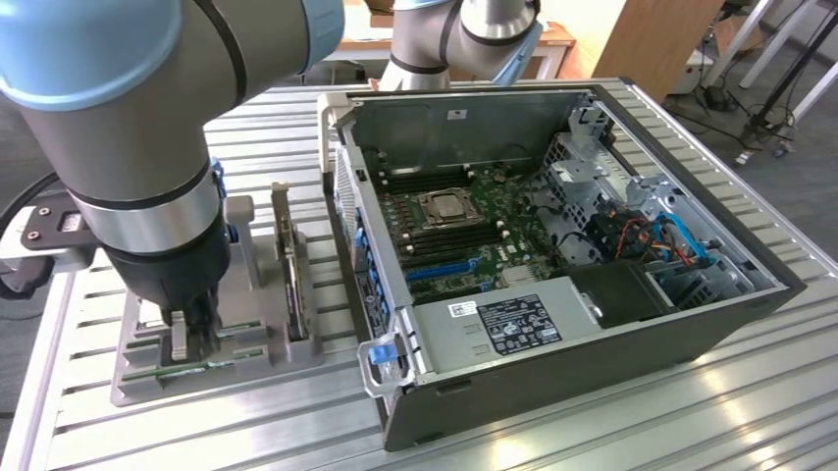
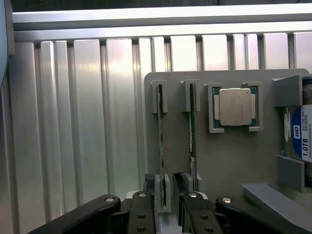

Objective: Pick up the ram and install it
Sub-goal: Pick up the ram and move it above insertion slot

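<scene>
Grey slotted holder [image 2: 229,161] cradled thin green ram [image 2: 160,136] on edge, square silver processor [image 2: 235,107], gripper [image 2: 165,192] part open, empty, straddling ram.

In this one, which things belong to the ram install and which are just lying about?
Job in hand:
ram between the open fingers
gripper
gray holder
open computer case

Lying about:
second ram stick
processor
hard drive
</scene>
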`<state>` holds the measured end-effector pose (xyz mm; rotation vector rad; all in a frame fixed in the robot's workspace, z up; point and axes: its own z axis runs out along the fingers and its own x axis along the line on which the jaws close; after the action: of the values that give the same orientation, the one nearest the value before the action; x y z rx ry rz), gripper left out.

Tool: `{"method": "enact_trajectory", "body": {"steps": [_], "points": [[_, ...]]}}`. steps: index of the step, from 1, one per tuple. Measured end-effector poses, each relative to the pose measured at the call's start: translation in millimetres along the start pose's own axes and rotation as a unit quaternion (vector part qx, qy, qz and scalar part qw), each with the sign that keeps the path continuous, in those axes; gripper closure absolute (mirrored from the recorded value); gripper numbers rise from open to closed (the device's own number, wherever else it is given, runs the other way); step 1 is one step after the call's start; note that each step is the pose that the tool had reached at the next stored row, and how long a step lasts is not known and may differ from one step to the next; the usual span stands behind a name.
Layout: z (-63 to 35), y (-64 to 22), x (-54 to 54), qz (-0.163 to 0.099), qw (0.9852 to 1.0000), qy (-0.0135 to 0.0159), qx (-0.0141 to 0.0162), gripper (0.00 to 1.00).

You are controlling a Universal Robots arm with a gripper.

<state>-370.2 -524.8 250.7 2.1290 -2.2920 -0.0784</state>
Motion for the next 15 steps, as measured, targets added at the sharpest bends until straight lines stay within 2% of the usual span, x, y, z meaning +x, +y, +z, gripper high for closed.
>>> {"method": "enact_trajectory", "body": {"steps": [15], "points": [[7.4, -0.4, 0.4, -0.016, 0.9999, 0.0024, -0.0022, 0.7]]}}
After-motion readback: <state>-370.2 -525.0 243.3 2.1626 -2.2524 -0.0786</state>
